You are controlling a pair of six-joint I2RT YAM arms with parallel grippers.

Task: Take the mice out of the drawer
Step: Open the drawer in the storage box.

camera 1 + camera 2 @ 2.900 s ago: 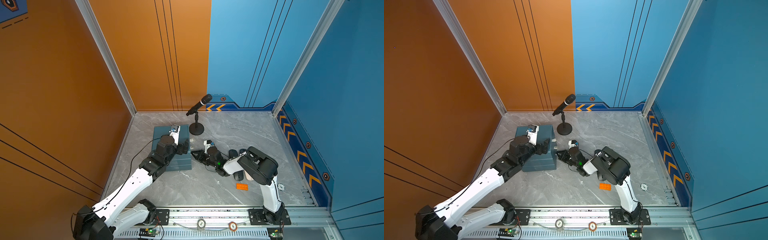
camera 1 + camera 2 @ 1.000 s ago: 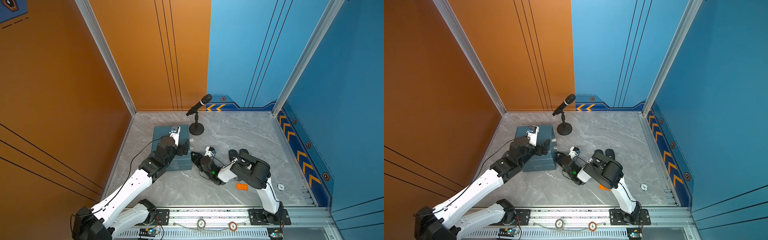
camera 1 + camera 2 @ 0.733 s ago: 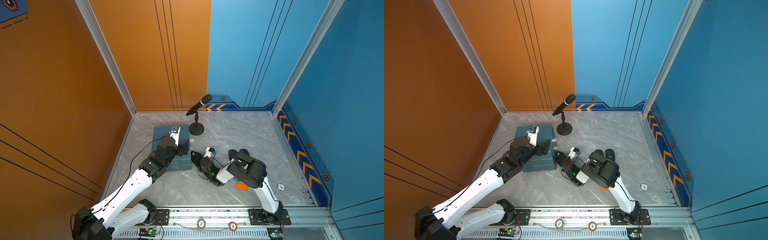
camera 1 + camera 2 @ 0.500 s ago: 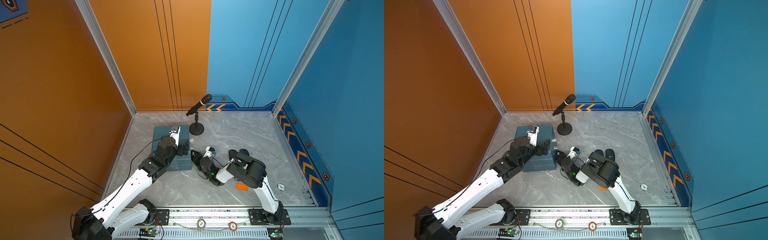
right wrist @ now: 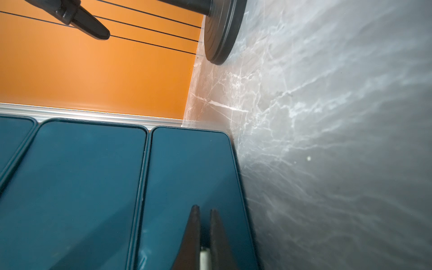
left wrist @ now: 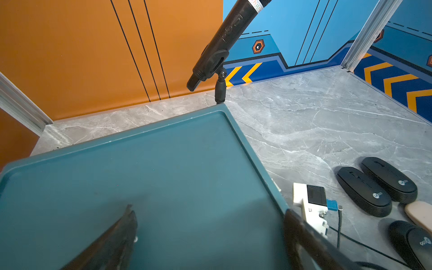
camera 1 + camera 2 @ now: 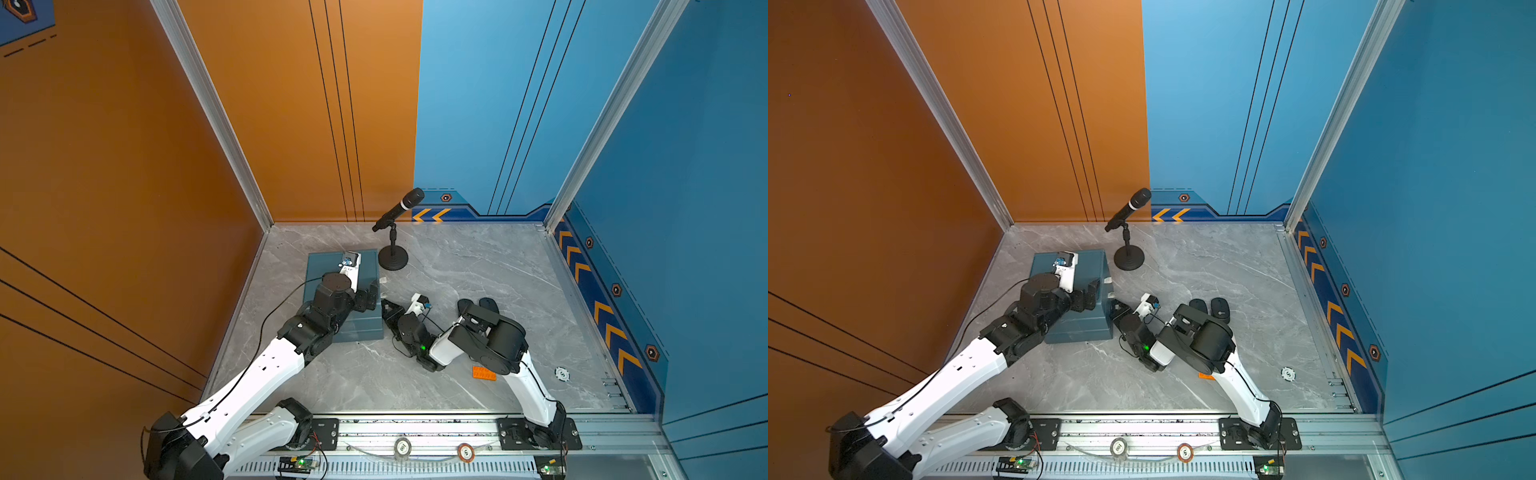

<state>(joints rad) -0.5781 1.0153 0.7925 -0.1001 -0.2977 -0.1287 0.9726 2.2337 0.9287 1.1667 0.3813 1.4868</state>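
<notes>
Front right on the counter [image 7: 478, 257]: orange studded plate [image 7: 484, 372], not ours. Next out, right gripper [image 5: 204, 210] is pinched almost fully closed on a pale tab [image 5: 205, 258] at the front of the drawer [image 5: 187, 175] that sits closest to the counter. The fronts of the teal cabinet [image 7: 326, 266] that I can see look flush, so my read is nothing is open yet. Left gripper [image 6: 208, 210] sits over the cabinet top with jaws wide, holding nothing; can't tell if it actually bears down. Four mice [image 6: 364, 191] are already out on the counter to the right of the cabinet, near the right gripper: three black plus the pinkish-cream mouse [image 6: 418, 214], bunched close. Whatever remains inside the drawer is hidden. Step in hand, I'd say: pull that drawer. To do it well, draw straight out along the slide, level with the counter, slowly. The tab is tiny, so any twist or lift will likely slip it from the jaws. Left should press on the top so the cabinet doesn't slide with the pull. Route the retreat clear of the mice pile. Microphone [image 7: 397, 208] stands at the back, out of the way.
</notes>
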